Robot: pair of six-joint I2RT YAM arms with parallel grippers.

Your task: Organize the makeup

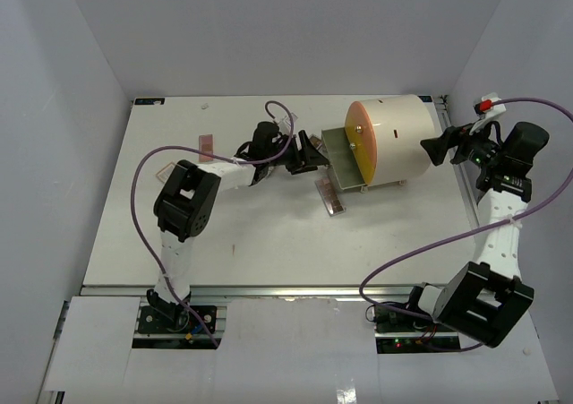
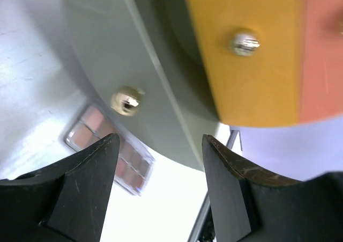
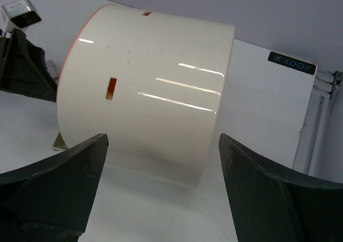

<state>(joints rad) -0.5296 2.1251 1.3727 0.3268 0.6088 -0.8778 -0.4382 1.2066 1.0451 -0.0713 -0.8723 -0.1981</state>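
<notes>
**A:** Where is the left gripper [image 1: 312, 153]?

**B:** It is near the centre of the overhead view, just left of the grey-green tray [image 1: 345, 156]. That tray juts out from the orange front [image 1: 362, 137] of the cream cylinder [image 1: 398, 140].

**A:** Is it holding anything?

**B:** No. Its wrist view shows both fingers [image 2: 80, 188] spread apart with nothing between them. Above the gap are the tray's grey-green surface and a gold knob [image 2: 127, 100].

**A:** And the makeup?

**B:** A brown-and-pink eyeshadow palette [image 1: 331, 196] lies flat on the table [image 1: 269, 243], in the middle of the overhead frame. It sits just below the tray's lower-left corner, and I cannot tell whether the two touch. In the left wrist view it sits at lower left, partly behind one finger. A second palette [image 1: 207, 146], pinkish, lies toward the upper left of the table, well apart from the first.

**A:** What about the right gripper [image 1: 431, 146]?

**B:** It is at the right of the overhead frame, pointing at the cylinder's rear end, near it but not touching. Its jaws stand wide apart and hold nothing. In its own camera the cylinder's cream wall fills the space between the fingers.
</notes>
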